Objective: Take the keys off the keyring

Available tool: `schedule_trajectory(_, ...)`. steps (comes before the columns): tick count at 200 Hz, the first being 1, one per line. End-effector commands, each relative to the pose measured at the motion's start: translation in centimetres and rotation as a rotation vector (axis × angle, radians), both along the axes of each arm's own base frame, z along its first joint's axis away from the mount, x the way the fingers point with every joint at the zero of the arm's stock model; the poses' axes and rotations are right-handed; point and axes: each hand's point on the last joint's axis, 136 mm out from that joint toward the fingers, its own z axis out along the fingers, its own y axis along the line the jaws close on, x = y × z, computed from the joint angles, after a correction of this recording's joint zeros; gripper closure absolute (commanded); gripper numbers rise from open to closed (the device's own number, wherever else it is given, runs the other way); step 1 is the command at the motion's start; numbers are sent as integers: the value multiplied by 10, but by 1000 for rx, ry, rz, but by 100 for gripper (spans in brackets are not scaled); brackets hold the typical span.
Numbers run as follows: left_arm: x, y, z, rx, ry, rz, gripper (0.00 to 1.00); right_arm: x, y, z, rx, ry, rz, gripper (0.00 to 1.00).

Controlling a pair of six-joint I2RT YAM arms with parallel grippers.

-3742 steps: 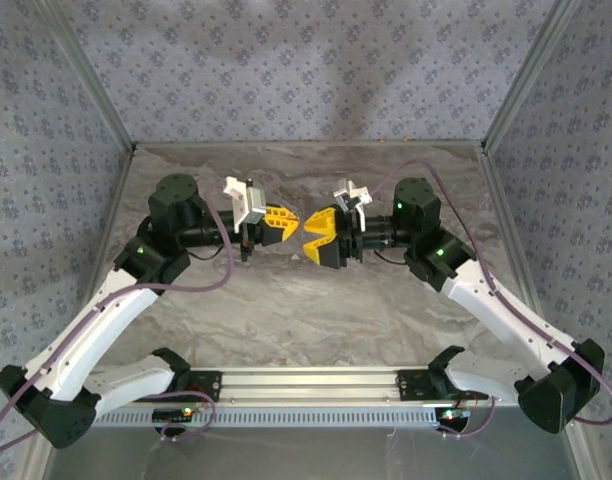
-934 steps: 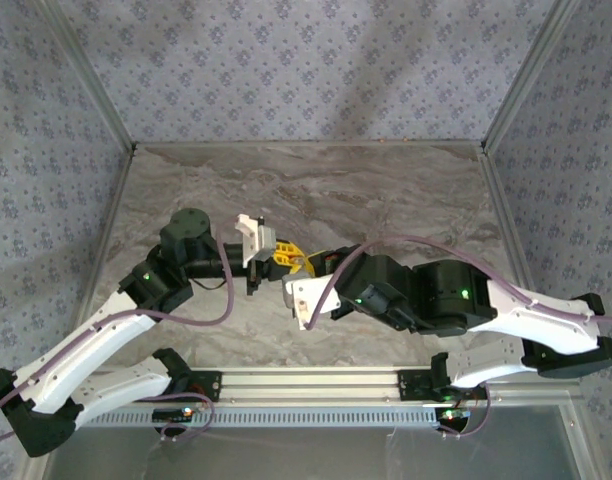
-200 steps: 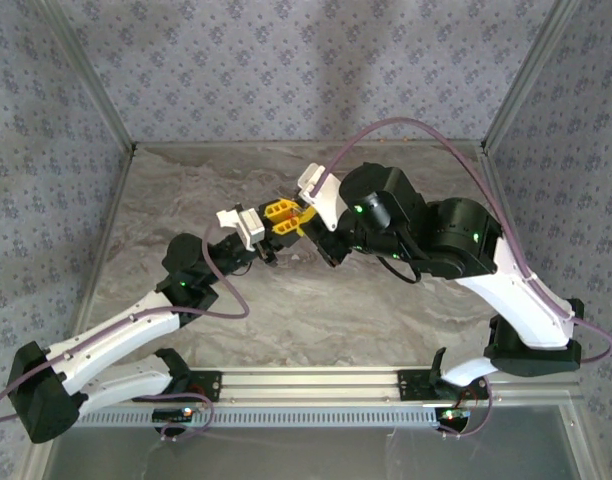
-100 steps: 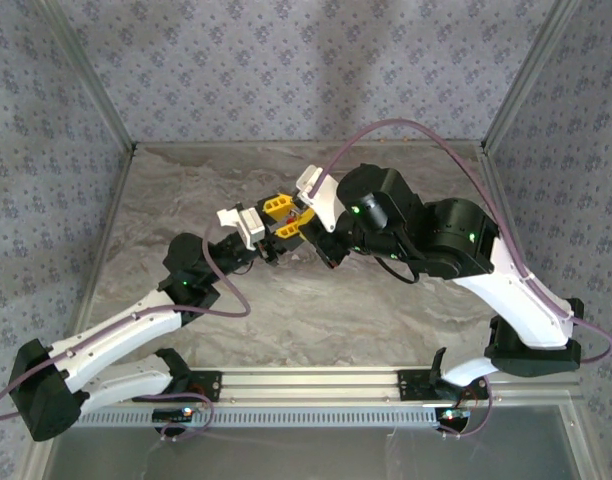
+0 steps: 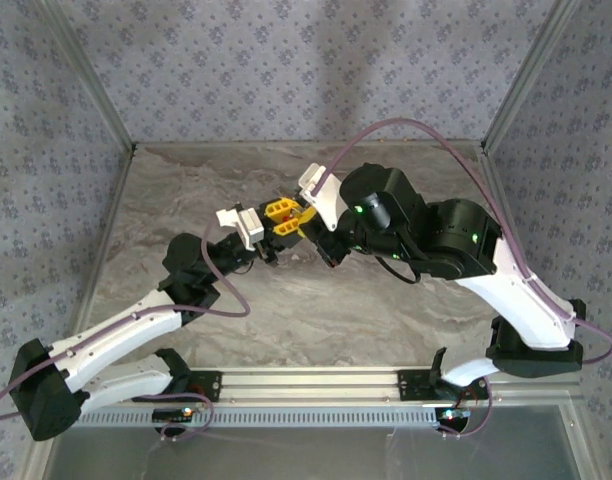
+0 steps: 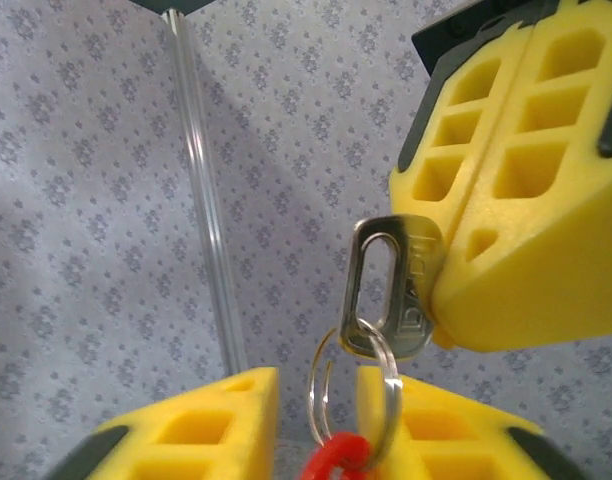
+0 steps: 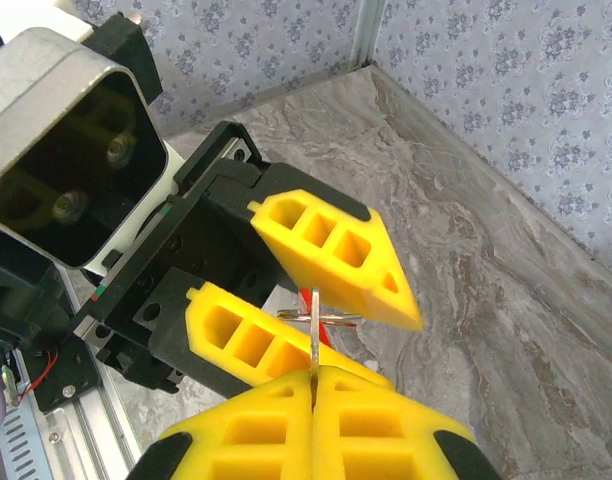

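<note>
Left gripper (image 6: 316,425) had narrowed its jaws around the keyring (image 6: 338,463), grip unclear; right gripper (image 7: 313,385) jaws clamped the key (image 6: 386,290), not yet unthreaded.

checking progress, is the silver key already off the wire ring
No, the silver metal key is threaded on the thin wire ring, which passes through its slot.

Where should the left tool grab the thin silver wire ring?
I'd pinch the thin silver wire ring low down, beside the red plastic tag, coming from below: that part hangs free, while its top threads the silver key clamped in the right tool.
</note>
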Motion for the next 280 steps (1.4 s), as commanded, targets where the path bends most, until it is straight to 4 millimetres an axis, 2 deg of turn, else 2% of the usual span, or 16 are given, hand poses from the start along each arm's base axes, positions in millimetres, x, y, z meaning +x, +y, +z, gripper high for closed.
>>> schedule_trajectory(1,-8,6,23,-43,-57,-11,84,2,-8,11,44,-8,-30,100)
schedule_trajectory(10,-8,6,22,-44,-54,-13,84,2,-9,12,48,-12,-29,100)
schedule_trajectory(22,-8,6,23,-46,-57,-13,88,1,-9,14,52,-16,-27,100)
schedule_trajectory(61,-12,7,26,-48,-69,-23,88,1,-9,8,39,-3,-30,100)
schedule_trajectory(82,-13,7,26,-46,-68,-32,97,2,-10,4,34,-3,-30,100)
schedule_trajectory(86,-14,8,26,-44,-66,-35,100,2,-10,4,31,-8,-28,100)
schedule_trajectory(114,-14,7,26,-14,-13,-85,100,7,-16,1,9,-112,-27,100)
schedule_trajectory(136,-16,8,24,-7,16,-118,100,1,-20,7,47,-255,25,100)
schedule_trajectory(176,-20,4,19,12,80,-181,100,-16,-23,4,104,-468,105,100)
schedule_trajectory(228,-19,2,18,29,141,-201,100,-45,-13,-18,3,-747,223,100)
schedule_trajectory(236,-20,2,18,30,143,-204,100,-49,-13,-15,-5,-782,231,100)
schedule_trajectory(238,-20,2,18,29,144,-203,100,-50,-10,-25,-28,-784,244,100)
schedule_trajectory(242,-20,2,18,30,150,-204,100,-53,-8,-30,-42,-794,259,100)
schedule_trajectory(280,-20,4,21,19,170,-210,100,-61,-12,-39,-78,-853,293,100)
